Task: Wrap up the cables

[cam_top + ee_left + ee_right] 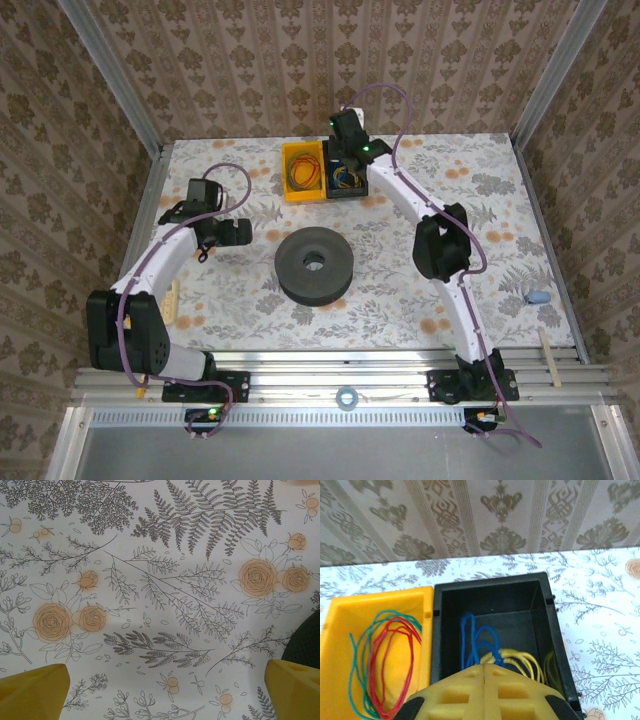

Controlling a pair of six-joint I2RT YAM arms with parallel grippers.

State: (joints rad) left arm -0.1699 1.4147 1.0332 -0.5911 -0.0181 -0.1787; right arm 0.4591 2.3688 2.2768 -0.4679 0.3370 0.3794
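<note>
Your right jaws are pressed together at the near side of the black bin (490, 587), right above the spot where the blue cable (472, 637) and the yellow cable (522, 660) meet. You cannot tell whether a strand is caught between them, because the tips hide the contact.

From the jaws, the blue loops run straight ahead toward the bin's far wall. The yellow loops fan out to the right along its floor. Both cables lie under and just beyond the tips, so the right arm (400, 195) is by far the nearer one.

Your left jaws stand spread wide over the bare floral bench (150, 580) with nothing between them. They are well apart from the bin and near the black ring (295, 268), which sits mid-bench between the arms.

The yellow bin (375, 605) touches the black bin on its left and holds red and green cords (395, 622). The shared wall and the black bin's tall sides are, I judge, what any lift has to clear.
</note>
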